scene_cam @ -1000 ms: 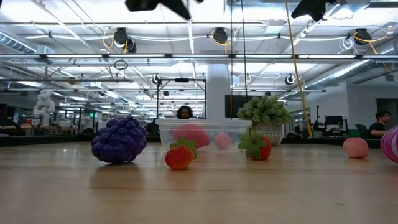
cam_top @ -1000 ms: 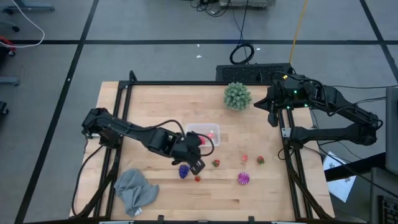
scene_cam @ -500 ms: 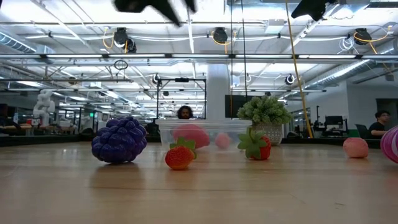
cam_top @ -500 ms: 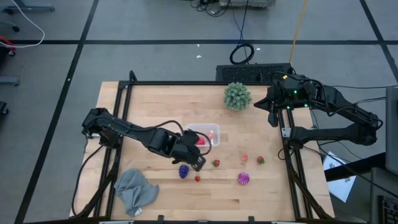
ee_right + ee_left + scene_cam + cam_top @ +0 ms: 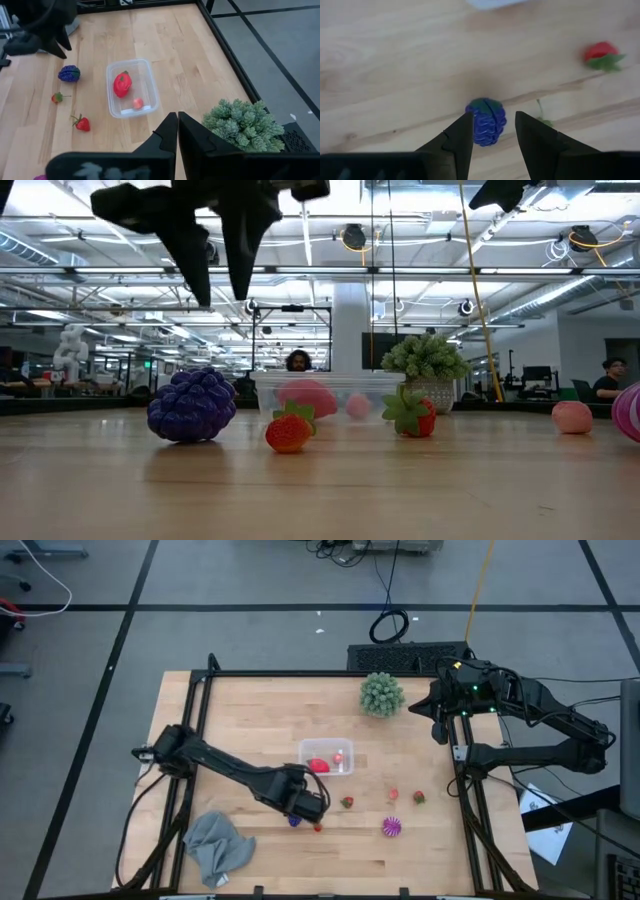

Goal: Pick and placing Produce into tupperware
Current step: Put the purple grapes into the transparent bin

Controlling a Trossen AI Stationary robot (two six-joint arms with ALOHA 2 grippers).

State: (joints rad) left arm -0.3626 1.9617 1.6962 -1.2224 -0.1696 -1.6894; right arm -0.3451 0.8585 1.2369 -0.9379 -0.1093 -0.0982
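Two open fingers of the left gripper (image 5: 492, 127) hung over the berry (image 5: 486, 121): light, bumpy, probably firm, best pinched across its middle.

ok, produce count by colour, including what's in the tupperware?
Red produce: 4
Pink produce: 2
Dark purple produce: 1
Striped magenta produce: 1
Total: 8, with 2 inside the tupperware

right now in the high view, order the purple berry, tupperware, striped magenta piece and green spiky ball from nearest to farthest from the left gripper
1. Purple berry: right under the open left gripper.
2. Tupperware: just beyond it, mid-table.
3. Striped magenta piece: off toward the right arm's side, near the front.
4. Green spiky ball: at the far edge.
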